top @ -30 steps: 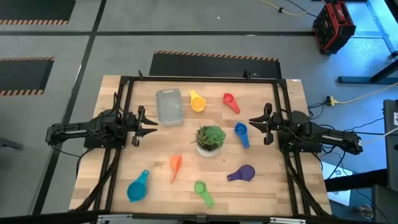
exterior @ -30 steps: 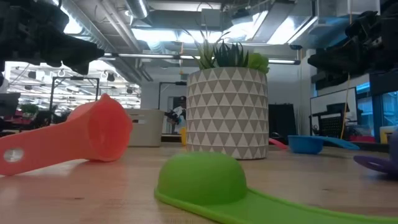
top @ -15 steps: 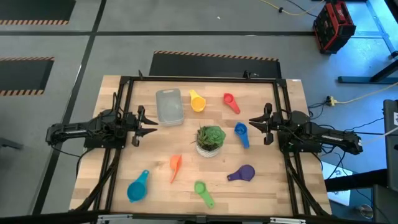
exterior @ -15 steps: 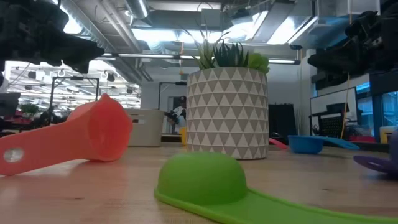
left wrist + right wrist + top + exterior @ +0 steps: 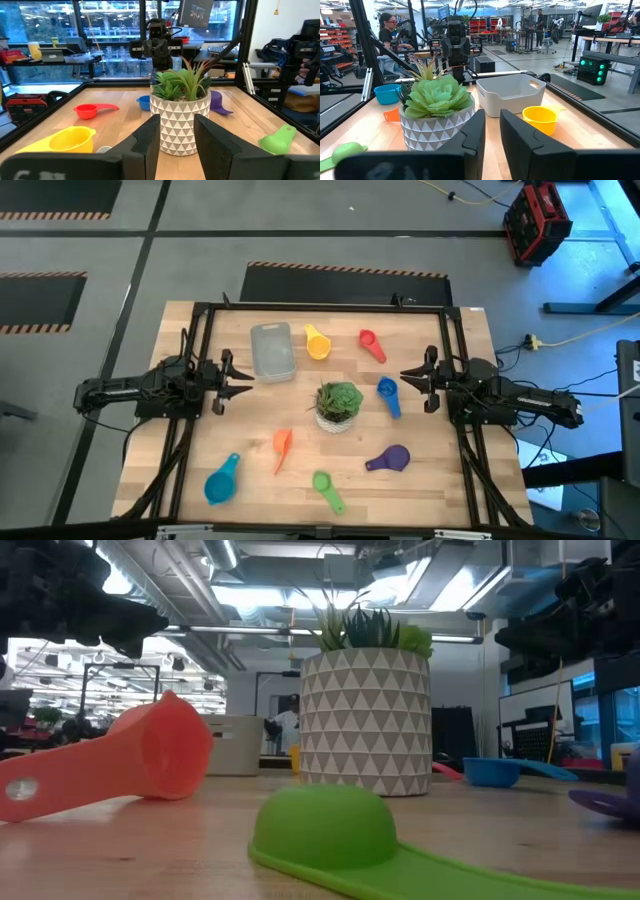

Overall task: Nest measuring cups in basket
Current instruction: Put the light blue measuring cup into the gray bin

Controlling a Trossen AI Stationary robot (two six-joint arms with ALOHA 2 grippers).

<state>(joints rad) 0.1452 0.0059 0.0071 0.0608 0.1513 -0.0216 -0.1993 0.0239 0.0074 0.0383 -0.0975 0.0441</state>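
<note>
The cups lie scattered on the wooden table around a potted plant (image 5: pixel 339 405): yellow (image 5: pixel 317 342), red (image 5: pixel 371 345), blue (image 5: pixel 388 395), orange (image 5: pixel 282 448), light blue (image 5: pixel 222 478), green (image 5: pixel 326 490) and purple (image 5: pixel 389 459). The green cup lies rim down. The translucent basket (image 5: pixel 272 350) stands at the far left with nothing in it. My left gripper (image 5: pixel 247 384) hovers level at the left edge, open and holding nothing (image 5: pixel 177 120). My right gripper (image 5: pixel 404 374) hovers at the right edge with a narrow gap between its fingers (image 5: pixel 492 117), also holding nothing.
The white triangle-patterned pot (image 5: pixel 365 720) stands mid-table between both grippers. A black frame (image 5: pixel 200 315) runs around the table's edge. Bare wood lies between the cups. In the right wrist view a person (image 5: pixel 387 30) sits beyond the table.
</note>
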